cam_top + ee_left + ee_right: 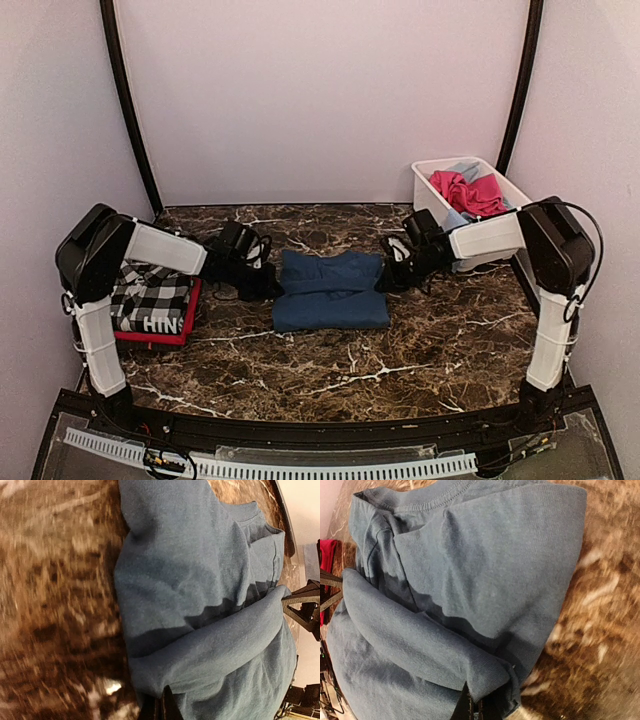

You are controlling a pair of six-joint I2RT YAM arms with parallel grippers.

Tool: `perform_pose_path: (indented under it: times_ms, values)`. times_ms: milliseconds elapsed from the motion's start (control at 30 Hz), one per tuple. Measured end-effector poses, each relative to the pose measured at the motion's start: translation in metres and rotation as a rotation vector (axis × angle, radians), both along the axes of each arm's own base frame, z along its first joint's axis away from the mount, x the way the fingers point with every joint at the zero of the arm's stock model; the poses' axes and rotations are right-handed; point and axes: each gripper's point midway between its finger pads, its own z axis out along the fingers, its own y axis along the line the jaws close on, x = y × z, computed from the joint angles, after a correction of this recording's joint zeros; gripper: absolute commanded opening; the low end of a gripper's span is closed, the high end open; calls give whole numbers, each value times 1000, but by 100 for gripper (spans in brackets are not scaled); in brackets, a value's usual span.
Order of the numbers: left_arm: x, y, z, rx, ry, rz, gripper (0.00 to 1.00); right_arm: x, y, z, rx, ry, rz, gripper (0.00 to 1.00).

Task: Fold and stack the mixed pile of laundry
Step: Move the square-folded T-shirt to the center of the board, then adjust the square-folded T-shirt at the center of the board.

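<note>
A navy blue tee (332, 292) lies part folded in the middle of the marble table, with a raised fold running across it between the two grippers. My left gripper (270, 283) is at its left edge, and in the left wrist view the gripper (162, 706) is shut, the tee (200, 580) bunched over the dark fingertips. My right gripper (388, 275) is at the tee's right edge. In the right wrist view the gripper (479, 707) is shut on a hemmed fold of the tee (485, 555).
A black-and-white checked garment (150, 295) lies folded on a red tee (160, 338) at the left, under my left arm. A white tub (428, 185) at the back right holds pink cloth (472, 192) and light blue cloth (466, 170). Walls close in the back and both sides.
</note>
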Motion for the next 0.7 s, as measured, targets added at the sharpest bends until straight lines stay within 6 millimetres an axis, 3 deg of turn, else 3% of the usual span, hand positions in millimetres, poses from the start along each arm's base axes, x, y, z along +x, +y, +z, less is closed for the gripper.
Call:
perform_pose_path:
  times_ms: [67, 233, 300, 333, 367, 400, 433, 467, 533, 600, 700]
  values:
    - [-22, -1, 0, 2, 13, -18, 0, -23, -1, -1, 2, 12, 9, 0]
    - [-103, -5, 2, 33, 70, -103, 0, -95, 2, -2, -8, 77, 53, 0]
    - [-124, -6, 4, 38, 88, -129, 4, -118, -2, 0, -14, 105, 58, 15]
    - [-129, -4, 6, 42, 93, -132, 15, -128, -5, 2, -16, 118, 57, 28]
    - [-131, -1, 9, 45, 92, -129, 23, -134, -9, 6, -17, 129, 49, 39]
    - [-130, 1, 14, 51, 81, -128, 40, -138, -13, 11, -19, 130, 40, 48]
    - [-129, 3, 18, 64, 67, -127, 48, -139, -16, 16, -21, 130, 29, 54]
    - [-125, 6, 24, 83, 52, -117, 61, -138, -19, 25, -25, 106, 26, 57]
    - [-114, 10, 41, 113, -2, -112, 72, -131, -26, 42, -24, 68, 8, 58]
    - [-101, 13, 63, 138, -75, -106, 75, -118, -34, 58, -18, 31, -20, 59]
    - [-81, 14, 106, 159, -234, -129, 72, -89, -41, 85, -5, -47, -46, 57]
